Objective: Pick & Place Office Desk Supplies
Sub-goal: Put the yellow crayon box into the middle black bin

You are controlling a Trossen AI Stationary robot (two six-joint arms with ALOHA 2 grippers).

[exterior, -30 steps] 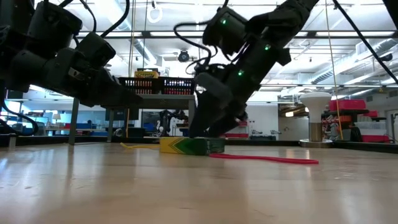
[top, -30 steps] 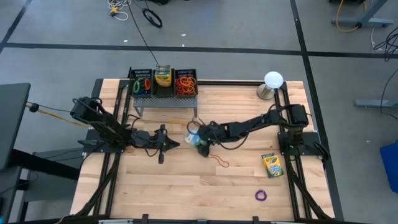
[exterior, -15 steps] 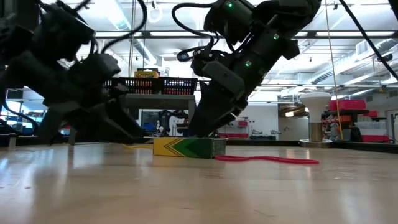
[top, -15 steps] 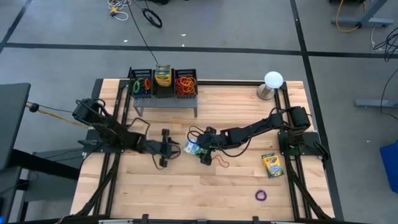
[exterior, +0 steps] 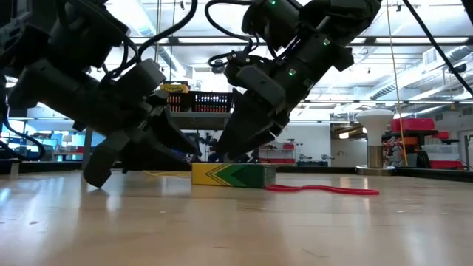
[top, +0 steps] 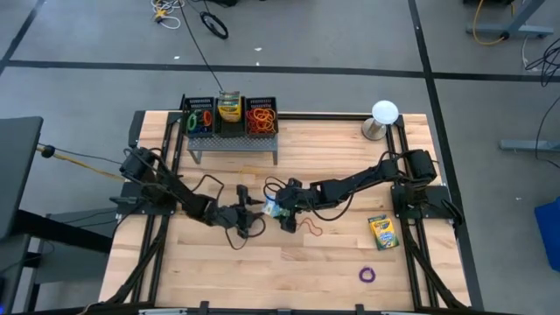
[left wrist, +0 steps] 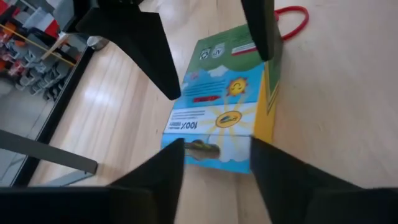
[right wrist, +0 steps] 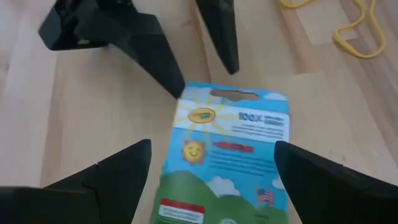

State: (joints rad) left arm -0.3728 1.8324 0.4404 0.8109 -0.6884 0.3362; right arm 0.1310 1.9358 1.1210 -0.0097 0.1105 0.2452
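A crayon box [top: 273, 206] lies flat near the middle of the wooden worktop [top: 289, 262], its printed back face up, showing blue sky, a sun and green hills. In the low view the crayon box [exterior: 233, 174] shows its yellow-and-green side and rests fully on the wood. Its long axis runs roughly from one gripper toward the other, left to right across the worktop.

The left gripper [top: 252, 213] reaches in from the left, and in its wrist view its fingers [left wrist: 163, 171] stand about half open at the near short end of the box [left wrist: 224, 112], not closed on it. The right gripper [top: 284, 210] comes from the opposite side; its fingers [right wrist: 127, 165] are spread fully, straddling the other end of the box [right wrist: 227, 158] without pinching it. Each wrist view also shows the other arm's two dark fingers beyond the box.

A red rubber band [top: 311, 227] lies on the worktop just beside the box, toward the right arm's side. A second crayon box [top: 381, 232] lies well apart near the right arm's base, with a purple rubber band [top: 367, 275] nearer the front edge. A black wire organizer [top: 230, 120] at the back edge holds bands and another yellow box.
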